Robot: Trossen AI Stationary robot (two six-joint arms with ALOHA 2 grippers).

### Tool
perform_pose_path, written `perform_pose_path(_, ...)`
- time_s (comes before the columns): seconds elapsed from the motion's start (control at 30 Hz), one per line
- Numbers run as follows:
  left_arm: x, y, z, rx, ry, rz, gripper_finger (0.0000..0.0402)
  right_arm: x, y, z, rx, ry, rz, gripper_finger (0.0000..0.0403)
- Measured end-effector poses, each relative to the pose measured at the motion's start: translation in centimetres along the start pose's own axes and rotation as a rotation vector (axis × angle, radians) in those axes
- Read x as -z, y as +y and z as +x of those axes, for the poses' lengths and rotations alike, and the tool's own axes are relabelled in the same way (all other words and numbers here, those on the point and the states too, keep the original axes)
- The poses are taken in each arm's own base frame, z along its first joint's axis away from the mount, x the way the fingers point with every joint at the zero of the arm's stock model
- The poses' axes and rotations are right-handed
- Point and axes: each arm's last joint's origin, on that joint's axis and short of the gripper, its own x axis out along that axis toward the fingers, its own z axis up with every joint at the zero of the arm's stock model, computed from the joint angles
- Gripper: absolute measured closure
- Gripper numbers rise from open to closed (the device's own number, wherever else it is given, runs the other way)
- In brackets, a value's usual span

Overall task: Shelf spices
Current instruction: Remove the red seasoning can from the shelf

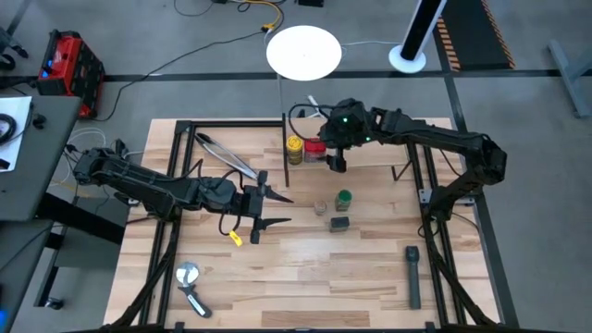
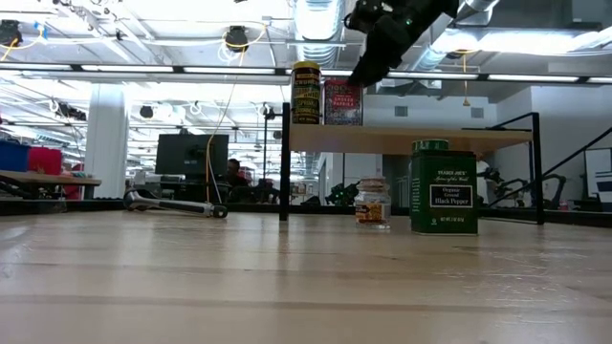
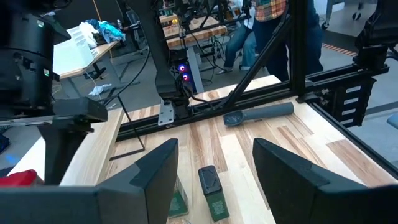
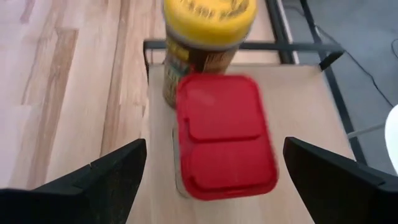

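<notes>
The shelf stands at the table's far middle. On its left end stand a yellow-lidded jar and, beside it, a red-lidded square tin. My right gripper hangs open just above the red tin, one finger on either side and clear of it. On the table in front of the shelf stand a green-lidded jar, a small clear jar and a dark square tin. My left gripper is open, high above the table, to the left of these three.
Metal tongs lie at the far left of the table. A black bar-shaped tool lies near the right front corner and a small round-headed tool near the left front. Black frame rails run along the table's sides.
</notes>
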Motion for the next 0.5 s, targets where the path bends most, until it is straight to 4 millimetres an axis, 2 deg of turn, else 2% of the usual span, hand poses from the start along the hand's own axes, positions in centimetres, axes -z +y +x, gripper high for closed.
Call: perform_pose_path(0.5, -0.04, 0.01, 0.00, -0.001, -0.003, -0.019, 0.0201, -0.22, 0.04, 0.11, 0.022, -0.022, -0.007, 0.0024)
